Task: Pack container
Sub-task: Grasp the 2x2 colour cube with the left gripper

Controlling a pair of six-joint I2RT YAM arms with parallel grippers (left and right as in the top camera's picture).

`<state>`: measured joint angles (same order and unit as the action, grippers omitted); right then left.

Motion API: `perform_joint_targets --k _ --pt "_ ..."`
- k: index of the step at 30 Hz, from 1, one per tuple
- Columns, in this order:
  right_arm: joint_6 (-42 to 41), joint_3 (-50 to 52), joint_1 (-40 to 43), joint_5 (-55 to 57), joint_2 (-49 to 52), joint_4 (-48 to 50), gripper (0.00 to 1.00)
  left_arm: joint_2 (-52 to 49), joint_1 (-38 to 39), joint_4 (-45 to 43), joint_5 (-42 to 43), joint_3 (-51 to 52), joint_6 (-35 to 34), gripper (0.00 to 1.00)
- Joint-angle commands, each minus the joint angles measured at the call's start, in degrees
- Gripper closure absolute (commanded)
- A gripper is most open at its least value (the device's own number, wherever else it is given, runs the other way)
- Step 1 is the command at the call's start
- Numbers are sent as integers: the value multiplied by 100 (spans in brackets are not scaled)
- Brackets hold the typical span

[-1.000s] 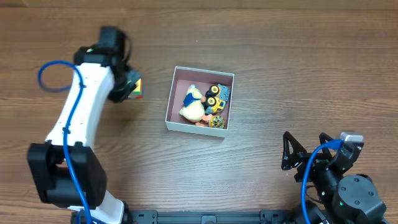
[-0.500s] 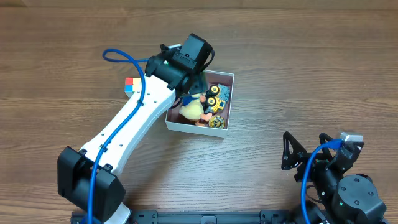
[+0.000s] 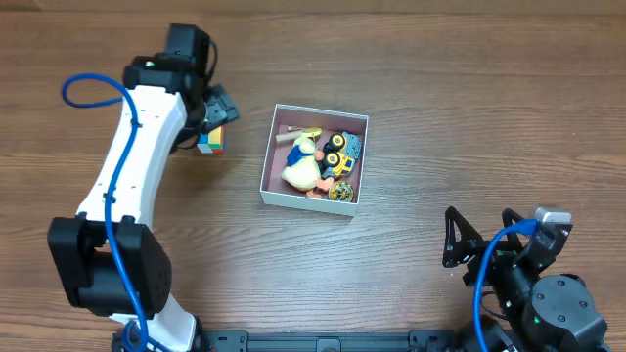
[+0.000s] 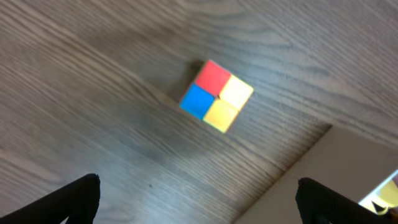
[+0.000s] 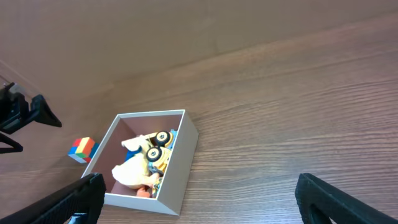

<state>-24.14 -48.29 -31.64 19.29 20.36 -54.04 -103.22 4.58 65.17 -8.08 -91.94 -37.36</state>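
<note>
The container (image 3: 308, 199) is a square white-walled box at mid-table, holding a yellow duck toy (image 3: 302, 166), a yellow toy truck (image 3: 339, 154) and a pale stick-like piece (image 3: 299, 134). A small multicoloured cube (image 3: 210, 142) lies on the table left of it. My left gripper (image 3: 221, 108) hovers open just above and beyond the cube, with nothing between its fingers. In the left wrist view the cube (image 4: 216, 95) lies ahead of the open left gripper (image 4: 199, 208), and the container's corner (image 4: 348, 165) shows at lower right. My right gripper (image 3: 460, 240) stands open and empty at the front right.
In the right wrist view, the container (image 5: 180, 169) and the cube (image 5: 83, 150) lie far ahead of the open right gripper (image 5: 214, 205). Bare wood grain surrounds the box. The left arm's white link (image 3: 132, 166) reaches from the front left edge.
The left arm swung over the container, its gripper opened, and it came back left above the cube. A pale piece now lies in the box's far-left part. The right arm stayed still.
</note>
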Motion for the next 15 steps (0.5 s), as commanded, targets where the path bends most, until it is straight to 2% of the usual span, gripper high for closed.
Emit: perform_joint_targets --k 1,4,10,13,15 --pt "17 -4 -11 -9 -9 31 0 -55 -122 -50 153 -103 761 0" --pt "17 -4 -11 -7 -9 31 0 -55 -81 -678 149 337 1578 0" --pt "17 -4 -11 -7 -9 31 0 -55 -92 -1412 -107 1108 1668 0" --pt "17 -4 -11 -9 -9 31 0 -57 -94 -1683 225 1342 2229 0" --pt "17 -4 -11 -7 -9 31 0 -79 -107 -1779 409 1449 2374 0"
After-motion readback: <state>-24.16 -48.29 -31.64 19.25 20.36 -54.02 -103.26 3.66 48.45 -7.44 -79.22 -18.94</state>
